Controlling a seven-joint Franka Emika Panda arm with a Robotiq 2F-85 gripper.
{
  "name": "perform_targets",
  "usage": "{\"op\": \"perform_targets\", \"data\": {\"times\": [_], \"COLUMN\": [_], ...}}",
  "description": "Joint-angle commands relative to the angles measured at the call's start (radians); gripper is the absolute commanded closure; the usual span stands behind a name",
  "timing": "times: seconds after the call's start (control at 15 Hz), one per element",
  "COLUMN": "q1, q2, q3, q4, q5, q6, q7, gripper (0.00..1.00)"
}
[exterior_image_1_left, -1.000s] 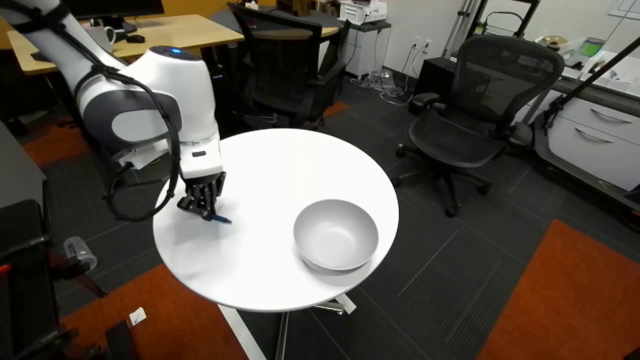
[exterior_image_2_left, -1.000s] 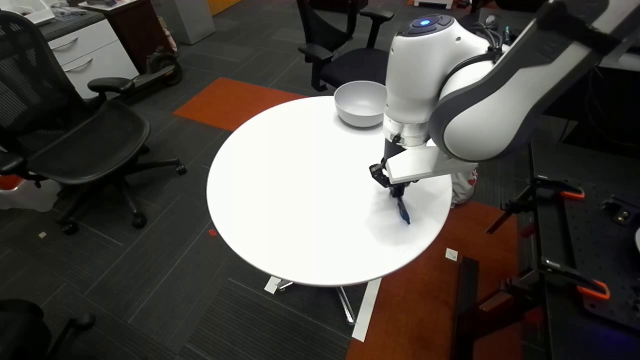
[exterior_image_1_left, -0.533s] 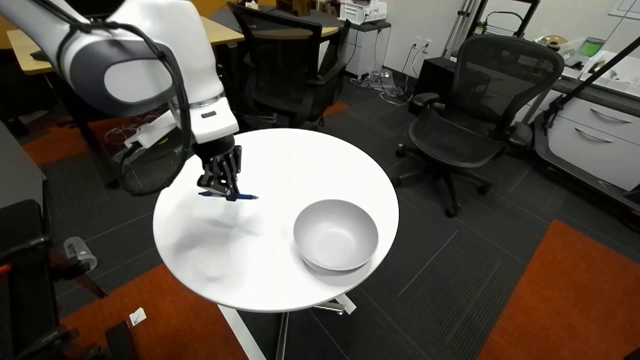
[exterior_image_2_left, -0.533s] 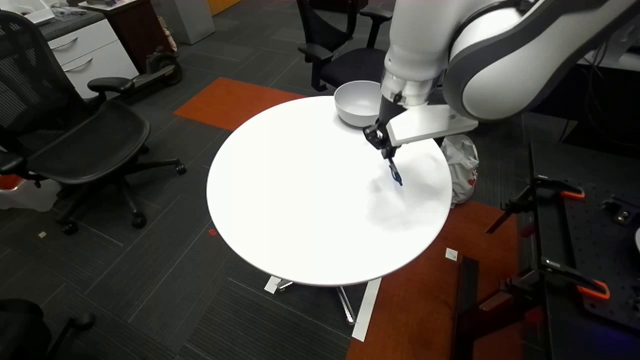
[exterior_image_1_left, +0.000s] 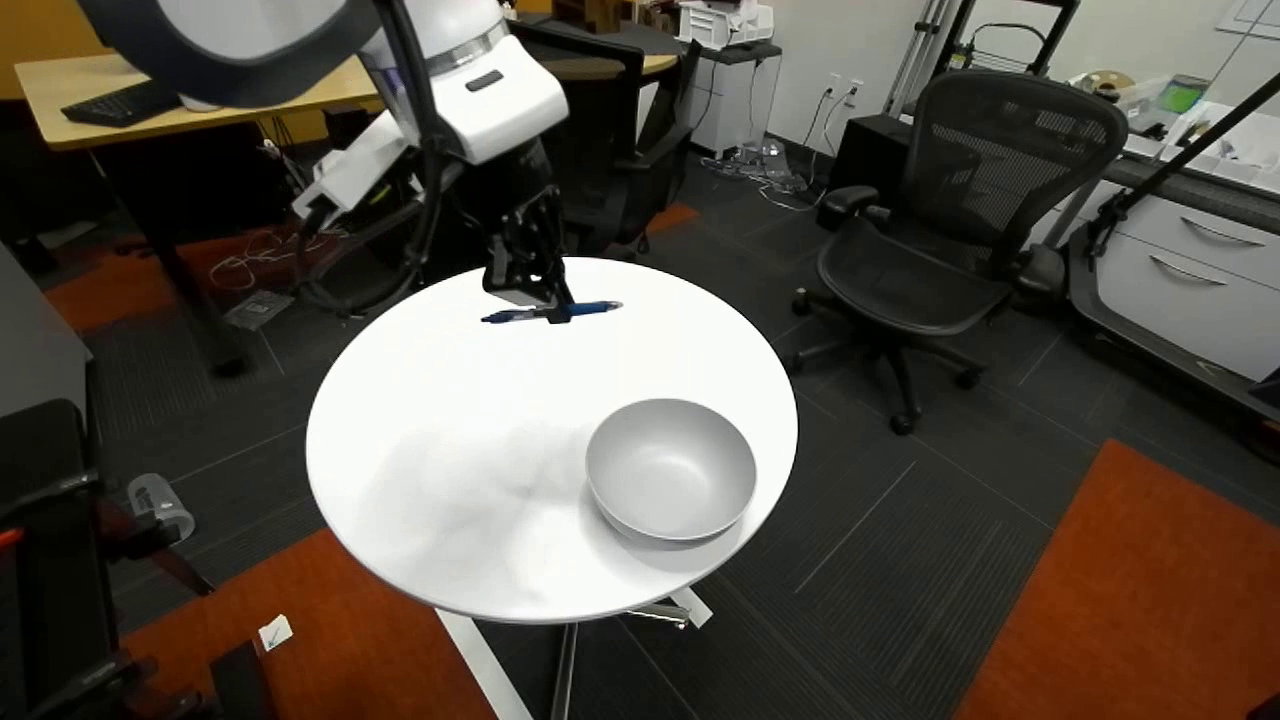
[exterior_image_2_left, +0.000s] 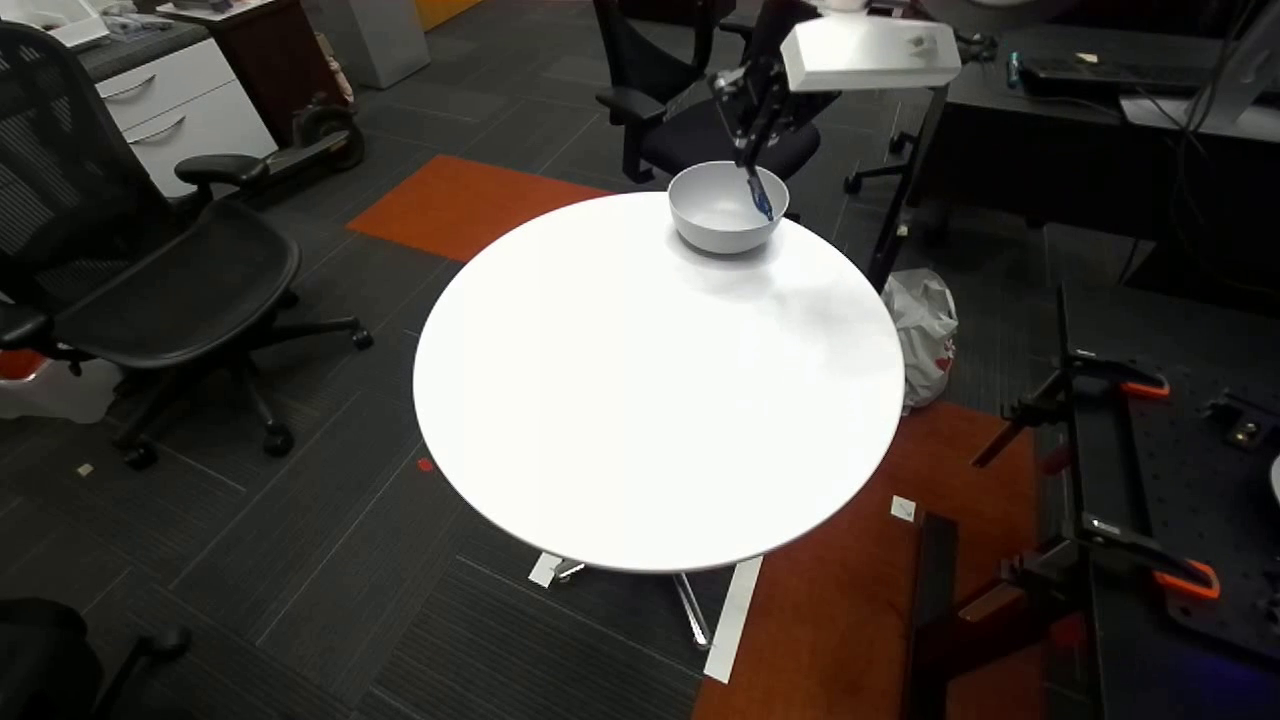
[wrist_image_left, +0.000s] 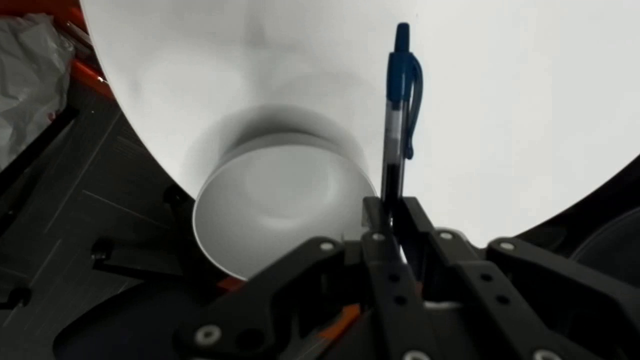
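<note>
The arm (exterior_image_1_left: 505, 105) enters at the upper left of an exterior view, its higher links cut off by the top edge, and the wrist leans so that the gripper (exterior_image_1_left: 560, 313) slants down and to the right. Its fingers are closed on a blue pen (wrist_image_left: 398, 80), pinched near the middle and held crosswise, clear of the round white table (exterior_image_1_left: 450, 400). In the wrist view the clip end reaches past the fingertips, while the other end (exterior_image_1_left: 598, 308) is hidden behind them (an exterior view does show it). The gripper also covers part of the grey bowl (exterior_image_1_left: 672, 470), which sits on the table. Against the black chair (exterior_image_2_left: 685, 138) in an exterior view, the dark gripper is hard to make out, and most of the arm is out of frame.
</note>
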Motion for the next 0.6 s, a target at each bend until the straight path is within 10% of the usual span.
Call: {"op": "perform_targets", "data": {"times": [0.0,0.53], "q1": [-0.084,-0.15], "q2": [0.061,0.298], "q3": [0.034,0.035], "q4": [0.129,0.401], "q5": [0.095,0.198], "q6": [-0.072,-0.229], "q7": [-0.121,-0.231], "gripper": [0.97,0.97]}}
